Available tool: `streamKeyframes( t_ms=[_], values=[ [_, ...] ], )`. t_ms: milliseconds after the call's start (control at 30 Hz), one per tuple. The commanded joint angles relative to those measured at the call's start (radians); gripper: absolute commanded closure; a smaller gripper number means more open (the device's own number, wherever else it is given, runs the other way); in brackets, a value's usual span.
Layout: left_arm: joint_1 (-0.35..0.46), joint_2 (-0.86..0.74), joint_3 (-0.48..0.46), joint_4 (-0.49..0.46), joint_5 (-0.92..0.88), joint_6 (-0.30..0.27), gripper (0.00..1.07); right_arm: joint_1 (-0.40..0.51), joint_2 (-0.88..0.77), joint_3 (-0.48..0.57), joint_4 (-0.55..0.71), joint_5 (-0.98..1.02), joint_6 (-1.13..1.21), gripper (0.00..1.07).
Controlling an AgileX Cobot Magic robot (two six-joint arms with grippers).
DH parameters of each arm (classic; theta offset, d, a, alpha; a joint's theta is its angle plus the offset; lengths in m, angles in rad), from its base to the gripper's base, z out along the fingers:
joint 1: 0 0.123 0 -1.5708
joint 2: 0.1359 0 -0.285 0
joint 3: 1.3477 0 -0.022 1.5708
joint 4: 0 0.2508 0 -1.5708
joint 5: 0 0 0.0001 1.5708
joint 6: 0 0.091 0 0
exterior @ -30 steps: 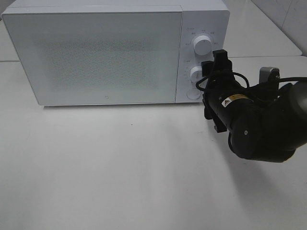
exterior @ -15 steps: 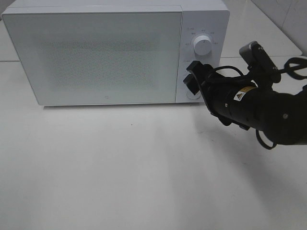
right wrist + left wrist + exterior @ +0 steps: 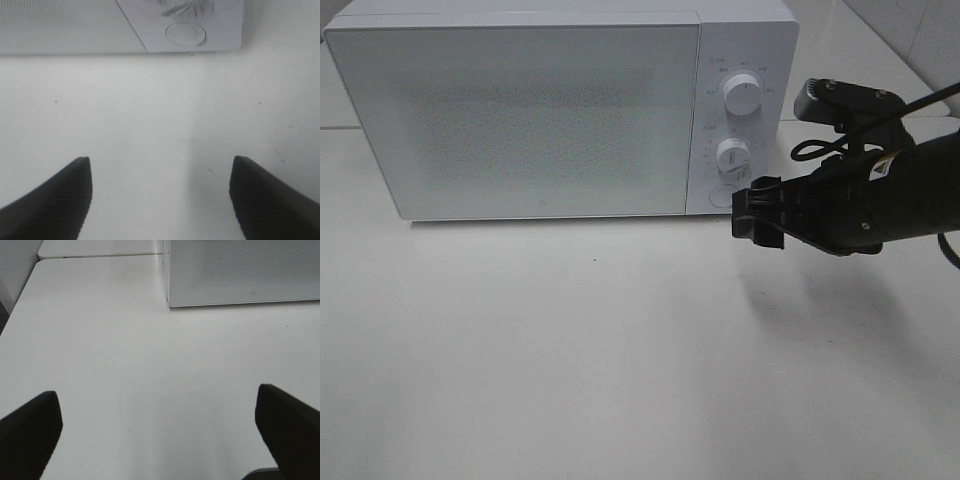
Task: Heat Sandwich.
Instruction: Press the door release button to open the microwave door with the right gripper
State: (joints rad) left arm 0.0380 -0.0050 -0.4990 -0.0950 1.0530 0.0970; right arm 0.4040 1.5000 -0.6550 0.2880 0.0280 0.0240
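Observation:
The sandwich is not in view. The white microwave [image 3: 520, 110] stands at the back of the table with its door shut. It also shows in the left wrist view [image 3: 240, 270] and the right wrist view [image 3: 75, 20]. My right gripper [image 3: 757, 215] is open and empty, just in front of the microwave's lower right corner, near the round door button [image 3: 723, 196]. In the right wrist view the gripper [image 3: 160, 160] hangs over bare table, with the button [image 3: 185, 33] ahead. My left gripper [image 3: 156, 392] is open and empty over the table to the left of the microwave.
The control panel has an upper knob [image 3: 740, 95] and a lower knob [image 3: 731, 155]. The white table [image 3: 620, 350] stretches in front of the microwave. The table's left edge [image 3: 20, 305] shows in the left wrist view.
My right gripper has come off the lower knob, turned, and moved away from the microwave and slightly right. It is now in front of the door button.

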Motion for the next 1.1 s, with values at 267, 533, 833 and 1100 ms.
streamKeyframes(
  t_ms=[267,533,833,1100],
  values=[
    [0.002,-0.025,0.004,0.001,-0.014,-0.005,0.05,-0.019,-0.11,-0.107,-0.239,0.4,-0.013,0.32],
    [0.002,-0.025,0.004,0.001,-0.014,-0.005,0.05,-0.019,-0.309,-0.113,-0.256,0.608,-0.018,0.32],
    [0.002,-0.025,0.004,0.001,-0.014,-0.005,0.05,-0.019,-0.524,-0.113,-0.257,0.798,-0.024,0.32],
    [0.002,-0.025,0.004,0.001,-0.014,-0.005,0.05,-0.019,-0.756,-0.113,-0.293,0.984,-0.024,0.32]
  ],
)
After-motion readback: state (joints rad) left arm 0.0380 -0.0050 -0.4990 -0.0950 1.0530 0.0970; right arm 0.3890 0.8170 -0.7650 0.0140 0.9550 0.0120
